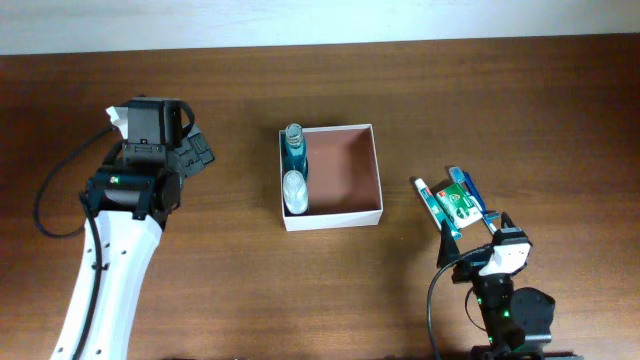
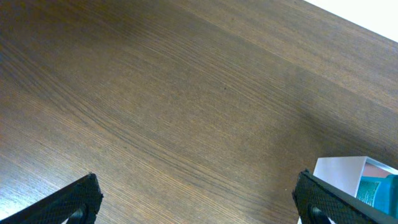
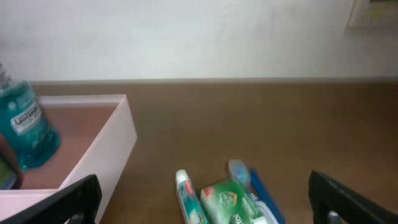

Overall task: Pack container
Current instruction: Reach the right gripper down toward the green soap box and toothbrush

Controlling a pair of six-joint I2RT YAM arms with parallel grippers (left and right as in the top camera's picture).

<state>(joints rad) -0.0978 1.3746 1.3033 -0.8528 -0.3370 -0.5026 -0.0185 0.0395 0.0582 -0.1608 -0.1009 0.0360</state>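
The container (image 1: 345, 213) is a square white-walled box with a reddish-brown inside, at the table's middle. Against its left wall stand a blue mouthwash bottle (image 1: 294, 151) and a small white bottle (image 1: 296, 190). To its right lie a toothpaste tube (image 1: 432, 206), a green box (image 1: 459, 206) and a blue toothbrush (image 1: 468, 184). My right gripper (image 1: 470, 234) is open just in front of them, holding nothing. In the right wrist view the tube (image 3: 188, 202), green box (image 3: 227, 202) and toothbrush (image 3: 258, 191) lie between its fingers (image 3: 71, 202). My left gripper (image 1: 203, 152) is open over bare wood, left of the container.
In the left wrist view only brown tabletop (image 2: 186, 93) shows between the fingers (image 2: 78, 199), with the container's corner (image 2: 339, 174) at the lower right. The table's far edge meets a pale wall (image 3: 199, 37). A black cable (image 1: 50, 205) loops beside the left arm.
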